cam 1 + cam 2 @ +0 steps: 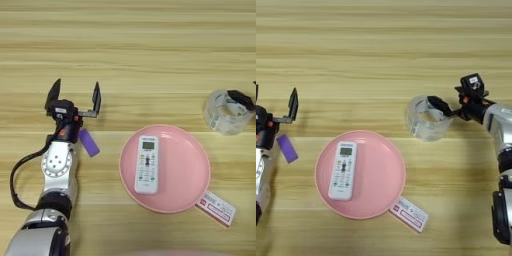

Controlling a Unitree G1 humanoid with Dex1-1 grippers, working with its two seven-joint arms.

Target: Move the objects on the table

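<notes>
The clear tape roll [428, 118] stands on the table [128, 45] at the right. My right gripper [456, 93] is open beside it. One black finger [438, 106] reaches over the roll's right rim into the ring, and the other finger [472, 81] stays clear of it further right. A small flat purple block [89, 142] lies on the wood at the left. My left gripper [74, 97] is open just behind the block, with nothing between its fingers, and its wrist is right beside the block.
A pink plate [190, 170] sits at centre front with a white remote control [147, 164] lying on it. A red-and-white card [216, 207] lies at the plate's front right edge. The left arm's black cable [17, 175] loops out to the left.
</notes>
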